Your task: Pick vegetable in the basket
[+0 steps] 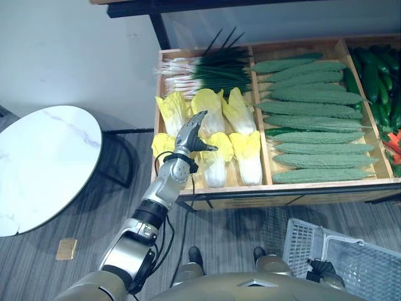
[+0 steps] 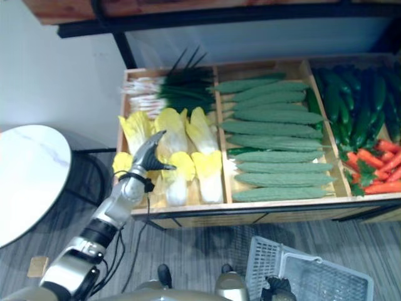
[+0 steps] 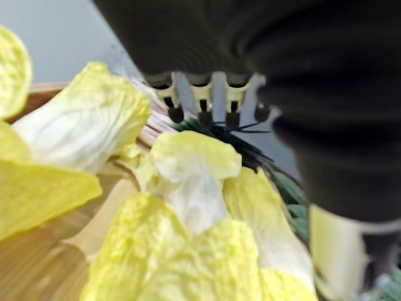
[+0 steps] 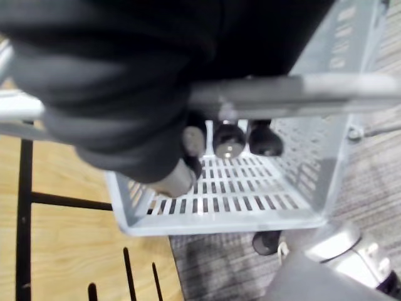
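My left hand (image 1: 190, 134) hangs over the cabbages (image 1: 208, 104). Its fingers (image 3: 202, 98) are straight and fully spread, the thumb sticks out to the side, and it holds nothing. I cannot tell if it touches a leaf.

The cabbages lie in two rows in the left box of the wooden shelf (image 1: 276, 186). Each one lies long-ways from front to back. The yellow leafy tops point away from me and the white stalk ends point at me. The leaves are bright yellow and crinkly.

The shelf stands on a grey striped floor (image 1: 244, 229), by a white wall (image 1: 69, 56). Far to the left is a round white desk (image 1: 44, 163), with a small wooden block (image 1: 66, 248) on the floor near it. Behind the cabbages lie green onions (image 1: 203, 69), with their white ends to the left. The middle box holds bumpy green gourds (image 1: 313, 128) lying sideways. Next come dark cucumbers (image 2: 357, 106), then orange carrots (image 2: 383, 166).

Low on my right, my right hand (image 4: 229, 139) is curled round the handle (image 4: 301, 88) of the grey basket (image 1: 357, 266), which hangs over the floor.
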{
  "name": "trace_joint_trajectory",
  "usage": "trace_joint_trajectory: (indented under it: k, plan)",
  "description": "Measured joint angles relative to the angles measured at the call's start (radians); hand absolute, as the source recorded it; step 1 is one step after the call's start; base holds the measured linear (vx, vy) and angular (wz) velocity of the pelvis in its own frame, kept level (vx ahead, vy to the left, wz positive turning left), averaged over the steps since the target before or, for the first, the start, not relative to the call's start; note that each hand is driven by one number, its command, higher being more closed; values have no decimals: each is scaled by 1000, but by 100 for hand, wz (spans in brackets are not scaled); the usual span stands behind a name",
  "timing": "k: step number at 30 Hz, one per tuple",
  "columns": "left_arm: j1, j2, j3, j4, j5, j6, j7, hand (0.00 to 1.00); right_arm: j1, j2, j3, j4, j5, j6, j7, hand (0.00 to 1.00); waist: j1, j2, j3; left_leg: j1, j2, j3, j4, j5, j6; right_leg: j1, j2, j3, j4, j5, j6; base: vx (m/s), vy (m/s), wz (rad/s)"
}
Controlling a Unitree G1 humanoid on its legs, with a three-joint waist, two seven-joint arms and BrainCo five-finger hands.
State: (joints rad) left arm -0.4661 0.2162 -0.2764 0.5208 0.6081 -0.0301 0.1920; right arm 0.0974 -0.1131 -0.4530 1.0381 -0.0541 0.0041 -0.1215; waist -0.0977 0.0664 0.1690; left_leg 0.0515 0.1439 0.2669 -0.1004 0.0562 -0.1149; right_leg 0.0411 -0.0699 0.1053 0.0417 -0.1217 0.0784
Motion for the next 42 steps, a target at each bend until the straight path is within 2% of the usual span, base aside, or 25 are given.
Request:
trace_joint_trajectory:
  k: [4, 7, 10, 16, 17, 21, 24, 34, 38, 42]
  plan:
    - [-30, -3, 0, 44, 14, 16, -6, 0, -18, 1, -18, 1, 1, 1, -2, 100, -4, 4, 26, 0, 2, 3, 0, 7, -11, -3, 0, -1, 2, 0, 0, 15, -5, -2]
    - [-40, -7, 0, 98, 24, 28, -13, 0, -31, 1, -22, -1, 1, 0, -5, 100, -5, 19, 44, -7, 8, 19, 0, 7, -11, -21, 6, 5, 12, 0, 0, -23, -14, -11]
    - [-59, -12, 0, 166, 92, 41, -12, 0, -53, 2, -35, 0, 1, -1, -13, 100, -9, 27, 55, -22, 17, 27, 0, 10, -15, -51, 16, 15, 29, 0, 0, -24, -22, -11]
    - [-124, -13, -1, 278, 132, 43, 12, 0, -66, -7, -43, 0, 2, -1, -23, 100, -22, 40, 72, -36, 18, 30, 0, 12, -17, -77, 18, 16, 39, 0, 0, -28, -6, -2]
    - [-139, -11, 0, 288, 132, 42, 19, 100, -75, -8, -43, 1, 2, -4, -27, 100, -21, 42, 85, -40, 18, 33, 0, 14, -17, -87, 18, 19, 47, 0, 0, -39, -2, -4]
    - [-160, -10, 0, 290, 132, 36, 55, 100, -103, -13, -43, 2, 1, -10, -39, 100, -19, 48, 99, -71, 15, 45, 0, 18, -13, -131, 17, 28, 57, 2, 3, -39, -3, -7]
    - [-189, -10, 0, 307, 132, 20, 58, 100, -107, -15, -43, 2, 1, -12, -41, 100, -14, 42, 108, -72, 12, 57, -1, 18, -12, -140, 16, 42, 60, 4, 6, 3, 5, -12]
    - [-227, -11, -20, 304, 129, -22, 59, 100, -122, -16, -44, 6, 1, -13, -44, 100, -21, 45, 121, -75, 12, 55, 0, 21, -8, -118, 15, 42, 25, 30, 9, 15, -2, 0]
    - [-226, 5, -47, 279, 123, -8, 43, 100, -108, -12, -48, 3, 2, -12, -43, 100, -24, 43, 120, -49, 13, 40, 0, 21, -8, -79, 13, 23, 16, 30, 9, 22, -6, 12]
    - [-191, 62, -63, 157, 113, 6, 6, 100, -85, -13, -46, -3, 8, -12, -41, 100, -20, 38, 118, -33, 15, 22, 0, 24, -5, -51, 13, 2, 12, 30, 9, -5, -4, 12]
